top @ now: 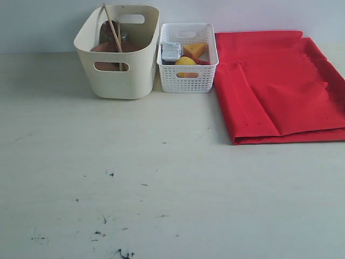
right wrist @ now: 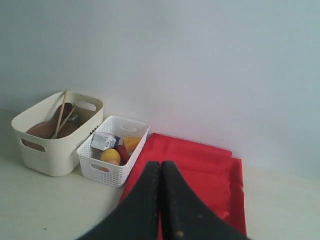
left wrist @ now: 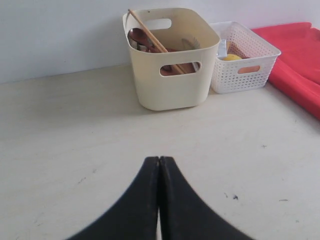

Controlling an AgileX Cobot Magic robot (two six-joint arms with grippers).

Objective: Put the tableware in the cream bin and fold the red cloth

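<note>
Red cloth (top: 280,86): folded on table (top: 178,194), just right of lattice basket (top: 178,82); soft, light, limp, likely best pinched at a free corner. Wooden chopsticks (top: 112,27) in cream bin (top: 121,85), left of basket. Left gripper (left wrist: 159,165), right gripper (right wrist: 161,170): jaws pressed together

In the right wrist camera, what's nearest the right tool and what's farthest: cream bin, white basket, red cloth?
1. Red cloth, just ahead of the shut right tool.
2. White basket, beside the cloth.
3. Cream bin, past the basket, farthest.
</note>
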